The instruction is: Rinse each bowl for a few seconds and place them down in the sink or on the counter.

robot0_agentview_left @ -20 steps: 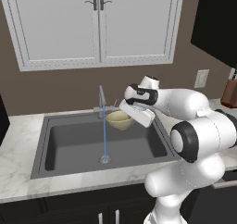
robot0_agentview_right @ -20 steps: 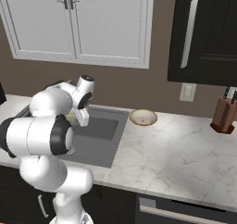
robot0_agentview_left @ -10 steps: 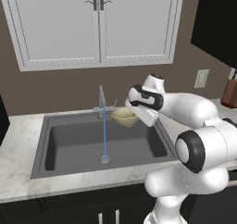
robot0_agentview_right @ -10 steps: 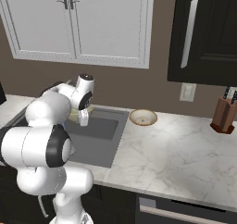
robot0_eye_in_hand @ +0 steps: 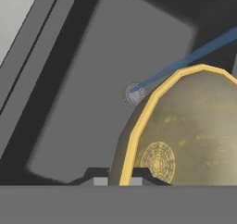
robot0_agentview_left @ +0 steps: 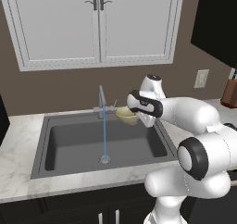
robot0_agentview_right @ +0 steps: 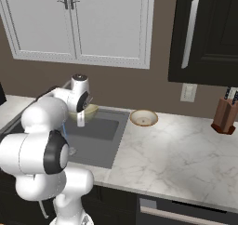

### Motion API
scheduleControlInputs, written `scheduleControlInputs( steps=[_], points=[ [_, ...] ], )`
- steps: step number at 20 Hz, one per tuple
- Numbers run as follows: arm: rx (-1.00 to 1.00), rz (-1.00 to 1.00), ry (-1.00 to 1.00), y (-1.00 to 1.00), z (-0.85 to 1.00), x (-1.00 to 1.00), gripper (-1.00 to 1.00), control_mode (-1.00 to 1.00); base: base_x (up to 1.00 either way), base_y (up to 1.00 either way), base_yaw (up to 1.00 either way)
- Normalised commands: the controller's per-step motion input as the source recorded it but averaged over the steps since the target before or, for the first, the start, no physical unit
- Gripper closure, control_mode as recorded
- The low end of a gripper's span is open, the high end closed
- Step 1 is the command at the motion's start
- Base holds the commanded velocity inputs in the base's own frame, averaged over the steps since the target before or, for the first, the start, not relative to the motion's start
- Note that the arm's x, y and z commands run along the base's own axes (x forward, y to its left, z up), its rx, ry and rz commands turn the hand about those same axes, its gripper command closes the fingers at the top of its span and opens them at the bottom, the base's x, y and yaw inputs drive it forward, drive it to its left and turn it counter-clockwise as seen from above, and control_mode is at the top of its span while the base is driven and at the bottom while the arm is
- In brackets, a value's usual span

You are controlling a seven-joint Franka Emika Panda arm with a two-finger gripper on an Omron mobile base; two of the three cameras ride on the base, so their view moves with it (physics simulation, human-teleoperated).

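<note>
My gripper [robot0_agentview_left: 140, 118] is shut on the rim of the cream-yellow bowl [robot0_agentview_left: 125, 114], which hangs tilted over the back right part of the dark grey sink [robot0_agentview_left: 74, 144], just right of the faucet [robot0_agentview_left: 100, 101]. A thin blue water stream [robot0_agentview_left: 104, 135] falls to the drain, left of the bowl and apart from it. In the hand view the bowl [robot0_eye_in_hand: 190, 130] stands on edge with its rim pinched in my gripper [robot0_eye_in_hand: 121, 180], right of the drain [robot0_eye_in_hand: 134, 94]. The tan bowl [robot0_agentview_right: 143, 118] sits upright on the white marble counter [robot0_agentview_right: 176, 159], right of the sink [robot0_agentview_right: 100, 140].
A wooden knife block [robot0_agentview_right: 224, 117] stands at the counter's far right by the wall. White cabinets hang above the sink, and a dark cabinet [robot0_agentview_right: 209, 33] is at the upper right. My own arm [robot0_agentview_left: 190, 114] reaches over the sink's right edge.
My gripper has carried the cream-yellow bowl a little to the right and up, away from the water stream. The water keeps running and the tan bowl has not moved.
</note>
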Motion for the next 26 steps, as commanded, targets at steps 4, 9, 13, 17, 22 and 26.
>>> scheduleControlInputs(
  steps=[4, 9, 13, 17, 22, 26],
  points=[
    [-0.08, -0.2, -0.03, -0.01, 0.03, 0.0, 1.0, -1.0, 0.0, 0.0, 0.0],
    [-0.07, -0.21, -0.02, 0.0, 0.07, 0.0, 1.0, -1.0, 0.0, 0.0, 0.0],
    [-0.06, -0.22, -0.01, 0.0, 0.09, 0.0, 1.0, -1.0, 0.0, 0.0, 0.0],
    [-0.06, -0.22, -0.01, 0.0, 0.1, 0.0, 1.0, -1.0, 0.0, 0.0, 0.0],
    [-0.06, -0.22, -0.01, 0.0, 0.1, 0.0, 1.0, -1.0, 0.0, 0.0, 0.0],
    [-0.05, -0.23, -0.01, 0.0, 0.06, 0.0, 1.0, -1.0, 0.0, 0.0, 0.0]
  ],
)
